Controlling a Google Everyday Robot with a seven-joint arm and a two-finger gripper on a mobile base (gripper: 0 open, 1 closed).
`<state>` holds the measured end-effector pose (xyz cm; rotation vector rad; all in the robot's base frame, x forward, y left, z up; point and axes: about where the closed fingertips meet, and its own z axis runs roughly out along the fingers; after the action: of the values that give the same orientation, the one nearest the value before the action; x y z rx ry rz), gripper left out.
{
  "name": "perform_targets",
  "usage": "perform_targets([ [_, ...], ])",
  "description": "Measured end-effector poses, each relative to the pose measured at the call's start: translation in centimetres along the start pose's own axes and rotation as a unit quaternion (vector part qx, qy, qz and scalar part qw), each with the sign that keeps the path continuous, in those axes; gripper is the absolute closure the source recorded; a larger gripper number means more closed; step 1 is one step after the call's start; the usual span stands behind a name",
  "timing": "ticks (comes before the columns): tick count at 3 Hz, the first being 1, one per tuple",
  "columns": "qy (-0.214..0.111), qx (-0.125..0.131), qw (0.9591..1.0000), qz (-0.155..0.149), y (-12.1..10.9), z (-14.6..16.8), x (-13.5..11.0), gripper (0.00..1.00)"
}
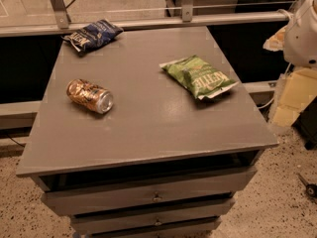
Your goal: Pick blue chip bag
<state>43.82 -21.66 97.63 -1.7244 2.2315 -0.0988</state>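
Drawers (156, 195) up front under grey table (143, 128); can (90, 96) on its side L, green bag (199, 77) R, blue chip bag (91, 35) far-L corner; gripper at R edge, jaws can't tell.

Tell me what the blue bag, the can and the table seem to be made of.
Blue bag: probably thin plastic film, glossy; it is crinkled.
Can: probably metal; shiny golden side, silver end.
Table: painted grey, wood or metal unclear; smooth, faint sheen.
The gripper is in view at right, below a white robot part.
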Motion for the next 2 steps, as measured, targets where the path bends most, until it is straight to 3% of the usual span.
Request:
perform_targets([
  [1, -0.006, 0.002, 1.0000, -0.001, -0.3, 0.2, -0.4, 0.00],
  [2, -0.034, 0.009, 0.9994, -0.007, -1.6, 1.3, -2.2, 0.00],
])
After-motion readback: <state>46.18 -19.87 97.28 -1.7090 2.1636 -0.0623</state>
